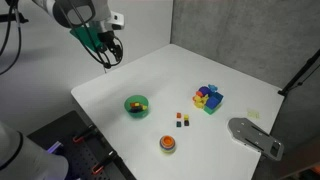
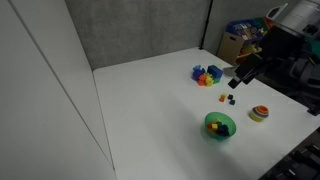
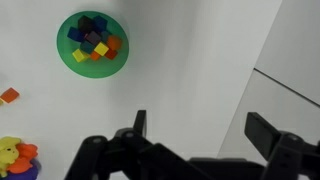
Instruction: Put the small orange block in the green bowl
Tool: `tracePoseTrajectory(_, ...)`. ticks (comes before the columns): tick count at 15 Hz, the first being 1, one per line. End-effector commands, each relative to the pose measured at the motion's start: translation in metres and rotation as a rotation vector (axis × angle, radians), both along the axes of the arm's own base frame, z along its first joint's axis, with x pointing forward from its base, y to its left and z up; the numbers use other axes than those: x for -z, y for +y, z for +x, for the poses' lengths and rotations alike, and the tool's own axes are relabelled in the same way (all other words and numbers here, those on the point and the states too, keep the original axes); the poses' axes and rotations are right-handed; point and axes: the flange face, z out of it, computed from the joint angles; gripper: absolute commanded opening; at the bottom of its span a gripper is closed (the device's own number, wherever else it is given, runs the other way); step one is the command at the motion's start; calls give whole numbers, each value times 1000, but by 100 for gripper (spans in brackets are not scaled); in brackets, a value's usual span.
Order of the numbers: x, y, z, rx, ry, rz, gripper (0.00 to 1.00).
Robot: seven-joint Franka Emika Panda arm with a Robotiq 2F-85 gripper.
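Tool [image 3: 200, 122] spread, empty, well apart from small orange block [image 1: 180, 117], apparently on table [image 1: 220, 65] near green bowl [image 1: 136, 105]; pick and drop both remain.

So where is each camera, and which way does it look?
An exterior view: high up, looking down on the table, bowl, pile and disc; the arm shows top left, gripper hanging.
An exterior view: lower, looking across the table from another side; the arm shows at the right.
Wrist view: on the wrist, looking straight down at the bowl; the open gripper shows at the bottom.
Shared: all three show the bowl; both exterior views show the arm.
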Motion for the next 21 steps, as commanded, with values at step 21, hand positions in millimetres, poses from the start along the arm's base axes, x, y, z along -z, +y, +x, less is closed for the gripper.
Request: tracePoseTrajectory(21, 69, -76, 131, 210, 61, -258, 100)
